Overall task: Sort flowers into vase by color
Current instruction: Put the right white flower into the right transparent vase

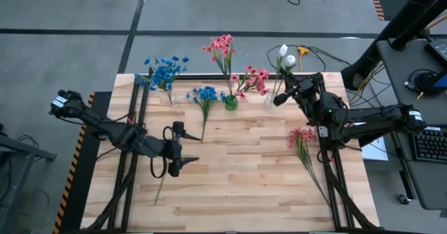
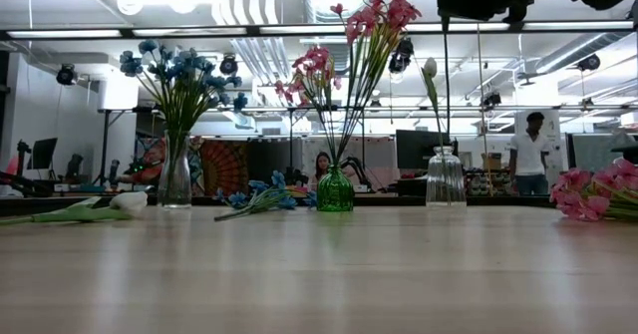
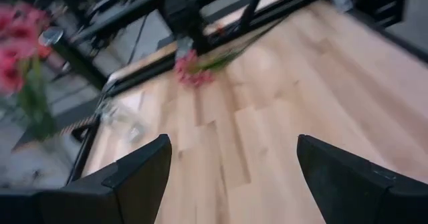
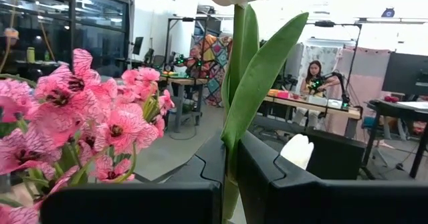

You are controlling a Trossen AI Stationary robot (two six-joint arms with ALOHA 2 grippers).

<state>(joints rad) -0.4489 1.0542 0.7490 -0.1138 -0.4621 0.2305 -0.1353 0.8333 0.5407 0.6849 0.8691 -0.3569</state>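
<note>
- Seen from above, three vases are lined up along the far edge of the worktop [image 1: 237, 171]: a clear one with blue flowers [image 1: 165, 72], a green vase [image 1: 230, 103] with pink flowers [image 1: 225, 49], and a clear vase [image 1: 269, 100] with one white bud [image 1: 283, 51] in it. The right gripper [image 1: 279, 98] is placed just beside that last vase, its fingers closed on the stem of a second white bud [image 1: 290, 61]. The left gripper [image 1: 174, 150] is held well above the worktop with its fingers spread wide and nothing between them.
- Three flowers are left lying loose: a blue cluster [image 1: 206, 94] near the green vase, a pink cluster [image 1: 302, 136] beside the right arm, and a stem [image 1: 159, 188] close to the left gripper.
- At worktop height, a white bud lying flat [image 2: 128, 202] is shown at the left, which is judged to belong to that stem.
- Past the left wrist, the open fingers [image 3: 144, 164] are seen over bare wood, with the loose pink cluster [image 3: 190, 70] well apart.
- Past the right wrist, the green stem [image 4: 235, 83] is seen clamped between the closed fingers [image 4: 200, 177].
- The sorting is judged partly done: the held bud is not yet in its vase, and three flowers remain.
</note>
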